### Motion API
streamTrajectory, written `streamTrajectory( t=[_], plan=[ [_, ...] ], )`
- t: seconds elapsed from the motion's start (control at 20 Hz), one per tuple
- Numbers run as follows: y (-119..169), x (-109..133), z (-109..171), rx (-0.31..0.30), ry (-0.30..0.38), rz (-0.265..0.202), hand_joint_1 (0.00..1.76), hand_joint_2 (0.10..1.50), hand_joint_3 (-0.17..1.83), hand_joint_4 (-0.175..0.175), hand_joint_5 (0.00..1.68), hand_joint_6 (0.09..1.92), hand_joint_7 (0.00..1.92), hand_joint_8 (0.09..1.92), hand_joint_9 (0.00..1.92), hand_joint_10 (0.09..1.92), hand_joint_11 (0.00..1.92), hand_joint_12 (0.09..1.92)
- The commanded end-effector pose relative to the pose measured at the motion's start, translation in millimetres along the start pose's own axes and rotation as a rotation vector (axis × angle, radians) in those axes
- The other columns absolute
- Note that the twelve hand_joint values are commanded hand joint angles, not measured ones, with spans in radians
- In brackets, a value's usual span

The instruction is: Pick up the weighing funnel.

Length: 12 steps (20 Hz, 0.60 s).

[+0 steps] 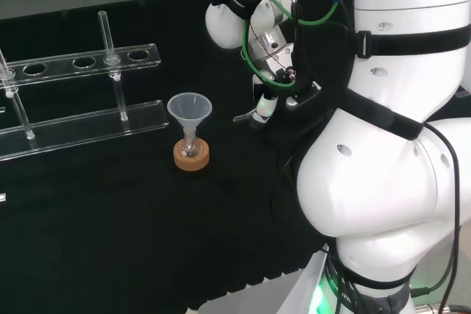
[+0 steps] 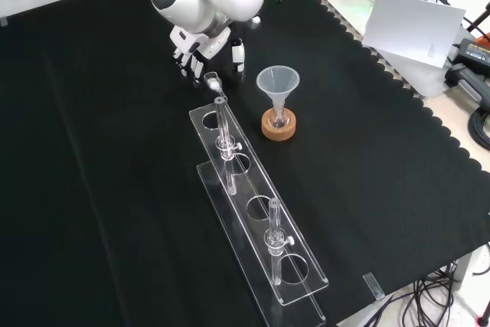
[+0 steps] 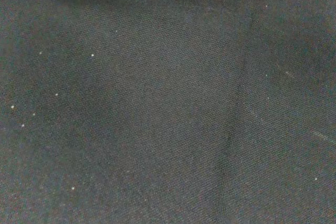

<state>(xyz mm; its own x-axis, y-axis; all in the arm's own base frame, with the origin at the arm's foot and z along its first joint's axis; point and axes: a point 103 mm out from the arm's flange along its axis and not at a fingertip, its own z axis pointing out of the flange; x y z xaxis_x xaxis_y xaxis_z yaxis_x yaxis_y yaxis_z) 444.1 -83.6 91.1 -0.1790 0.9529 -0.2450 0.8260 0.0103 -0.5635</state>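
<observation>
Robot hand is low over the worktop, open: fingers point down at the cloth, thumb stands apart from them, and I see nothing clasped. In the front view the weighing funnel sits just off the fingertips at about six o'clock, a small clear piece on the black cloth, just short of the near post of the clear rack. As I judge it, the hand is drawing back a little from the piece, still open. For a pinch, I'd bring fingers and thumb in from either side of the little scoop, keep the tips down at the cloth so it can't skid away, and lift straight up, clear of that rack post. The big funnel on its cork ring stands at four o'clock, comfortably apart. The head view hides most of the robot hand behind the arm's links, but it gives me a thin grey sliver at its nine o'clock, likely the same piece. I can't tell there whether it touches. The wrist view offers bare weave close up, so the palm is low.
</observation>
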Motion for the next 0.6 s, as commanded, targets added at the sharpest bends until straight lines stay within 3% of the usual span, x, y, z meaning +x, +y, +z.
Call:
streamTrajectory(
  t=[0.05,0.3,0.6],
  plan=[
    [4.5,-1.5,-1.6,-0.006,0.013,-0.012,0.67,0.79,0.02,0.041,0.63,0.09,0.74,0.38,0.33,0.58,0.00,1.31],
    [10.2,-3.2,-1.1,-0.009,-0.019,-0.023,0.72,0.80,0.03,0.050,0.64,0.09,0.75,0.39,0.34,0.59,0.00,1.32],
    [13.8,-5.5,2.2,-0.015,0.037,-0.030,0.74,0.80,0.03,0.058,0.66,0.09,0.79,0.40,0.35,0.58,0.00,1.33]
  ],
)
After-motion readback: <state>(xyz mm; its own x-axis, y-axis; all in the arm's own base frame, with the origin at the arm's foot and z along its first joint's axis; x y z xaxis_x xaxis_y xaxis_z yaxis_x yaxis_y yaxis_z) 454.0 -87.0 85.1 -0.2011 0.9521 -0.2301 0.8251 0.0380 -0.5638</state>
